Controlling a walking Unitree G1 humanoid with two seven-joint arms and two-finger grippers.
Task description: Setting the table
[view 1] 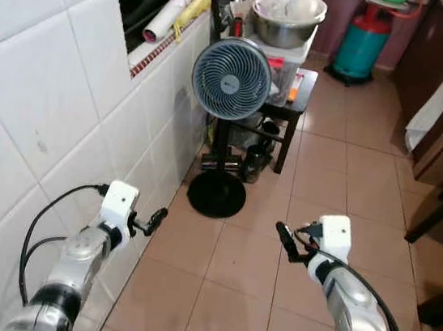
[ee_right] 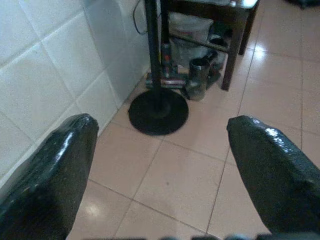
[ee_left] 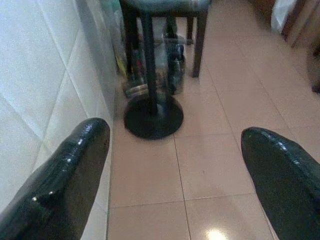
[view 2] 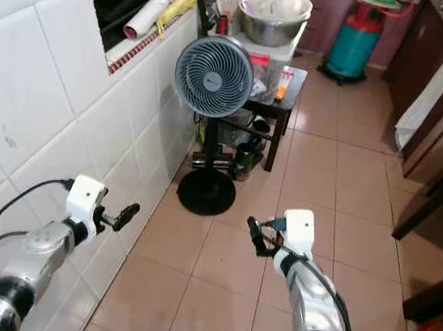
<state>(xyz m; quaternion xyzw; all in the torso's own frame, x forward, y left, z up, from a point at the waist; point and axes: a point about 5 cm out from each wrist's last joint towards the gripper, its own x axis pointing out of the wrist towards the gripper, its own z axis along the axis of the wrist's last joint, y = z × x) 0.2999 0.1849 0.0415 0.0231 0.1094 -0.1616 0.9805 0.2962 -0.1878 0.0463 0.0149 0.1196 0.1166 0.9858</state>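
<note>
Lighting is even and fairly bright in both eye views, with no hard shadows. The glossy floor tiles (view 1: 319,170) carry soft reflections; a small glare spot sits on the floor in the left wrist view. Straight lines of the white tiled wall (view 1: 41,109) bow toward the edges. Both wrist views are soft, their backgrounds blurred.

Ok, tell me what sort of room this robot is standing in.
Probably a home kitchen or utility area: a large steel bowl of white items sits on a plastic box on a dark chair, a teal gas cylinder stands behind, and white wall tiles meet a tan tiled floor beside a grey pedestal fan.
</note>
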